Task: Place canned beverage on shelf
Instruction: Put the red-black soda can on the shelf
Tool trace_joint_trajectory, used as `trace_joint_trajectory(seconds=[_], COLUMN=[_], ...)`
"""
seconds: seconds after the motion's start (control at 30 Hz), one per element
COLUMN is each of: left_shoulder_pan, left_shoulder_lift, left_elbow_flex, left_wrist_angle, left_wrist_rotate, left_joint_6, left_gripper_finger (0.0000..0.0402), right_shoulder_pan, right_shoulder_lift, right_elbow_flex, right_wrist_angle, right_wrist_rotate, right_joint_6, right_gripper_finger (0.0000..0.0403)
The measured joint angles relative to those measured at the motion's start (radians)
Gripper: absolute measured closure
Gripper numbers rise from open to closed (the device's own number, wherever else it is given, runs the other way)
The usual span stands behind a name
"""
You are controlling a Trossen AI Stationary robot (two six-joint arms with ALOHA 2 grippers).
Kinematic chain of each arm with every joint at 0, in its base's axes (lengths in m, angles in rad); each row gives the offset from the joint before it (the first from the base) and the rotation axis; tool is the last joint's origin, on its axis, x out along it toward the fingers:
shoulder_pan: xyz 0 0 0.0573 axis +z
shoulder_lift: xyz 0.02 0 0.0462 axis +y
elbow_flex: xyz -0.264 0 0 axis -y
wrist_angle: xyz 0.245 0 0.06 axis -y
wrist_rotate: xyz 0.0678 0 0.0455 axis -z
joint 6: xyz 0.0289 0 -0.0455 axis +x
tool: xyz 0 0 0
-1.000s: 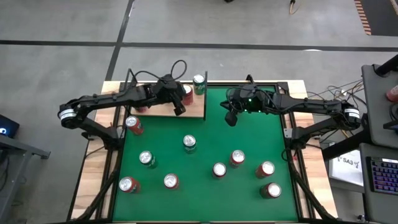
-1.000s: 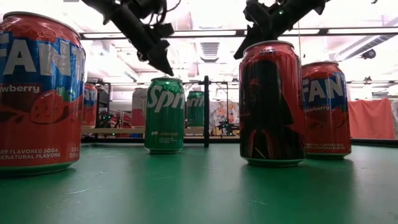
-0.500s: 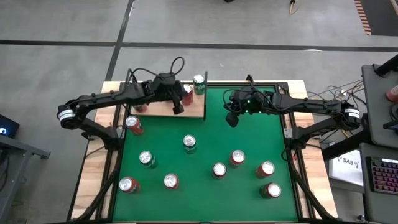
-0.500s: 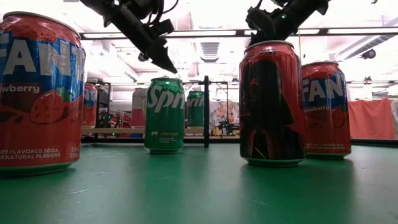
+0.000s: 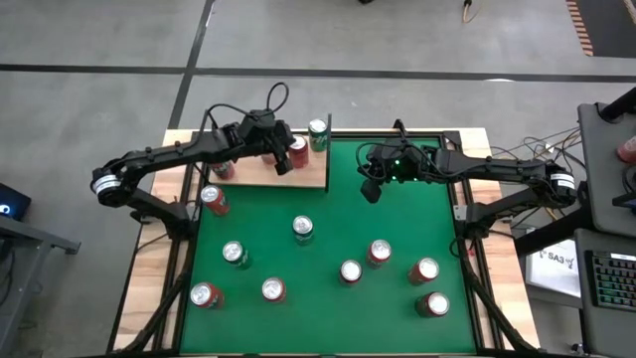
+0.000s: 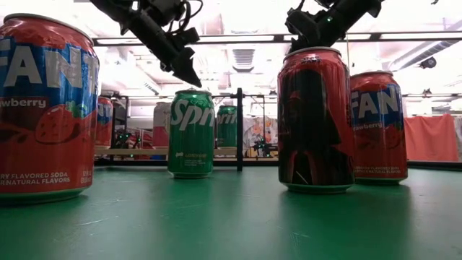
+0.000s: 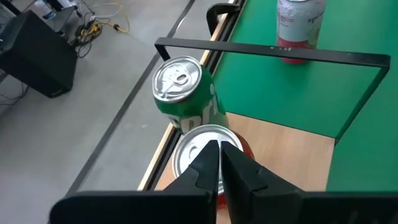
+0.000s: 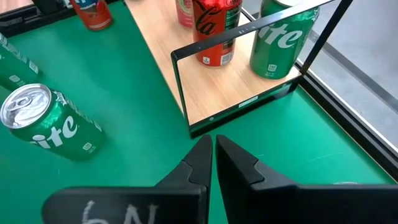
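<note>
Green felt table [image 5: 328, 214], high view: nine loose cans are scattered over its near half, while the felt between the shelf and the right arm lies open. The shelf [image 5: 308, 175], a pale wood panel edged by thin black rods, fills the far-left corner. On it stand a red can [image 5: 297, 149], silver-topped, and a green can [image 5: 318, 132] at the far edge. The left gripper [image 5: 281, 162], fingers pressed together and empty, hangs just to the near left of the red can. The right gripper [image 5: 368, 189], likewise closed and empty, hovers over bare felt beside the shelf.
</note>
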Motion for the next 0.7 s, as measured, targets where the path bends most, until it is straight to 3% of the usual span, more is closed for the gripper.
trace_joint_trajectory(seconds=[0.7], left_shoulder_pan=[0.000], left_shoulder_lift=[0.022], left_elbow_flex=[-0.052], left_wrist_angle=[0.043], left_wrist_rotate=[0.011], left_joint_6=[-0.071], left_gripper_finger=[0.0401], right_shoulder_pan=[0.000], right_shoulder_lift=[0.000], right_elbow_flex=[-0.034], right_wrist_angle=[0.000], right_wrist_rotate=[0.024], right_joint_6=[0.024], right_gripper_finger=[0.0390])
